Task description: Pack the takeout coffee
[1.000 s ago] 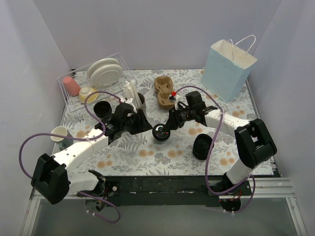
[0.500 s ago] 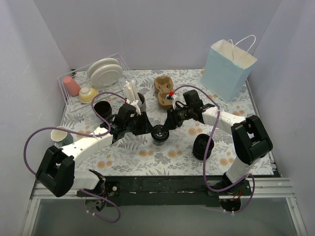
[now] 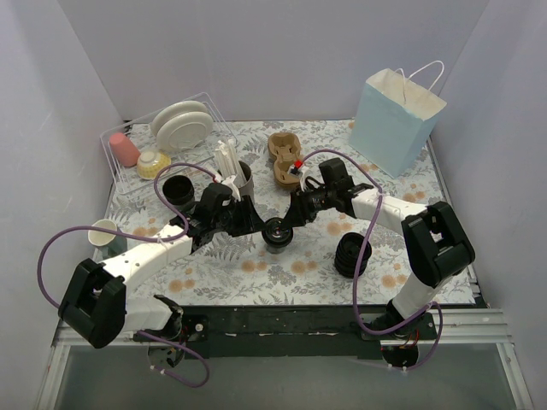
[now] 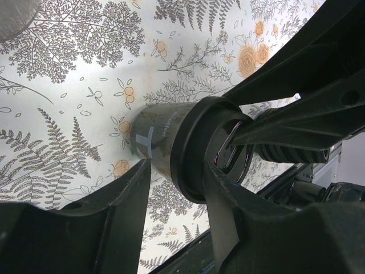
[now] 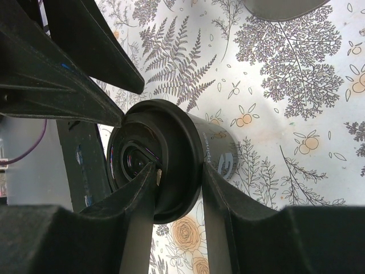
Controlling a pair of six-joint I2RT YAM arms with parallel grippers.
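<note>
The left gripper (image 4: 177, 168) is closed partway, and its two fingers are at the takeout coffee (image 3: 277, 230), one by the grey, see-through wall and the other at the rim of the black lid. The right gripper (image 5: 178, 171) comes from the opposite side and is closed to about the same width. Its fingers press on both sides of the lid, so the cup is clamped by the right gripper alone. The cup stands upright, a little in front of the middle of the flowered table (image 3: 222, 273), between the two arms (the pictures do not tell whether its bottom rests on the cloth or is slightly raised). Just beyond the right gripper lies the brown cardboard cup carrier (image 3: 282, 158). On the near right, apart from the cup, stands the ribbed stack of black lids (image 3: 350, 254). To the left, behind the left arm, there is a black cup without lid (image 3: 178, 190), and beside it a bundle of white sticks (image 3: 227, 159) in a holder. Farther out, the light blue paper bag (image 3: 395, 120) stands upright in the far right corner. The white plates (image 3: 182, 125) and a pink cup (image 3: 124, 149) are in the far left corner, and a pale cup (image 3: 104, 231) is near the left edge.
</note>
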